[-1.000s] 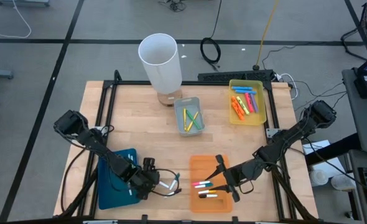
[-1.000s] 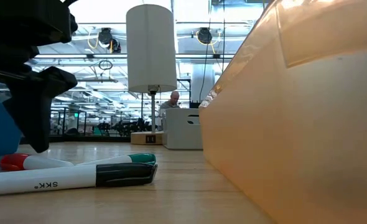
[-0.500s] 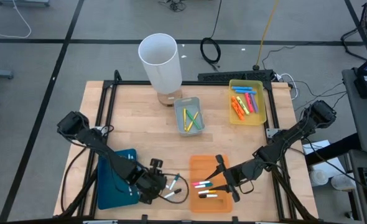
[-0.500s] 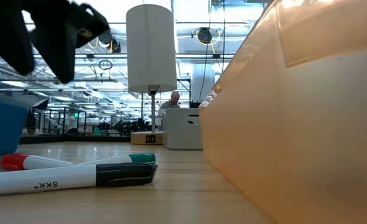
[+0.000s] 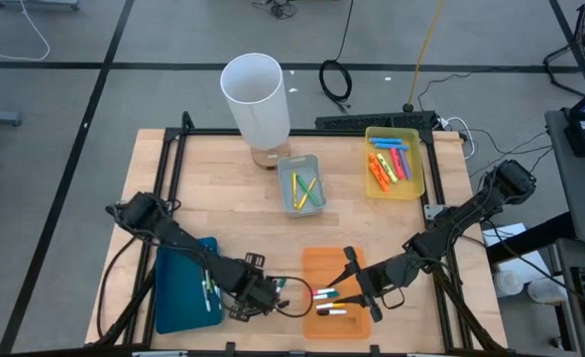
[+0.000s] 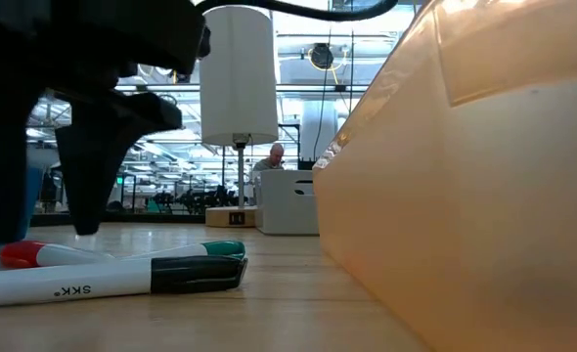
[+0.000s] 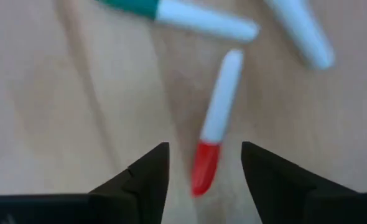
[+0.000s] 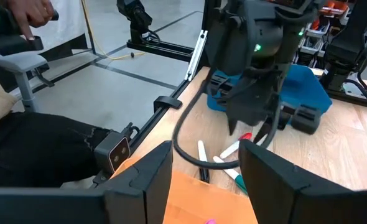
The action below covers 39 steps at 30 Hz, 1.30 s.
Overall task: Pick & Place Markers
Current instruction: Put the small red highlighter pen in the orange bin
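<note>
Lower centre of the high view: left pincer (image 5: 274, 294), fingers apart and empty, straddles the red-capped marker (image 7: 213, 129), long axis running between them.

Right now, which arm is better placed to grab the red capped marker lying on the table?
The left. Its gripper hangs open right over the red-capped marker, which lies between its fingers in the wrist view. The right gripper is over the orange tray, farther from the marker.
</note>
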Available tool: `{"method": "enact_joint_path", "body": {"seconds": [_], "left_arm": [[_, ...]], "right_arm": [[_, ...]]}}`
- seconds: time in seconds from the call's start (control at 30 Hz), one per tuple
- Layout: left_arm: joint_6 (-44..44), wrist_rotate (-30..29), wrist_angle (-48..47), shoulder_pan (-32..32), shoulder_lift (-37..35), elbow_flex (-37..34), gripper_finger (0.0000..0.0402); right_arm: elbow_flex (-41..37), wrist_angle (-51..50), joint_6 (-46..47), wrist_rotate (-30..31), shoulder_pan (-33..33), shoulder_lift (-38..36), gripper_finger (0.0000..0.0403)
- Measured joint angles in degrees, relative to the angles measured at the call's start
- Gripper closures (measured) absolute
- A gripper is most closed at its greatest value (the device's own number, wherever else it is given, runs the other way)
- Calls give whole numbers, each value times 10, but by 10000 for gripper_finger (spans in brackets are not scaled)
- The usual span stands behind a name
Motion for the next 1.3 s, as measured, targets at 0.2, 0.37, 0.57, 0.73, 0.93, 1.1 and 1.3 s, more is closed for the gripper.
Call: {"method": "enact_joint_path", "body": {"seconds": [0.2,0.37,0.57,0.73,0.93,1.1,1.3], "left_arm": [[17,20,2,-6,4,-2,187],[-5,19,-2,-5,4,-20,200],[-6,18,50,-3,0,-55,224],[-2,16,86,-2,-1,-75,247],[-16,5,92,-2,0,-75,300],[-48,9,101,3,1,-75,356],[-62,-5,95,1,-25,-77,362]], "right_arm": [[0,-2,0,0,0,0,230],[0,-2,8,0,0,0,229],[0,-2,8,0,0,0,230],[0,-2,7,0,0,0,231],[0,-2,8,0,0,0,233],[0,-2,8,0,0,0,234],[0,-4,7,1,0,0,235]]}}
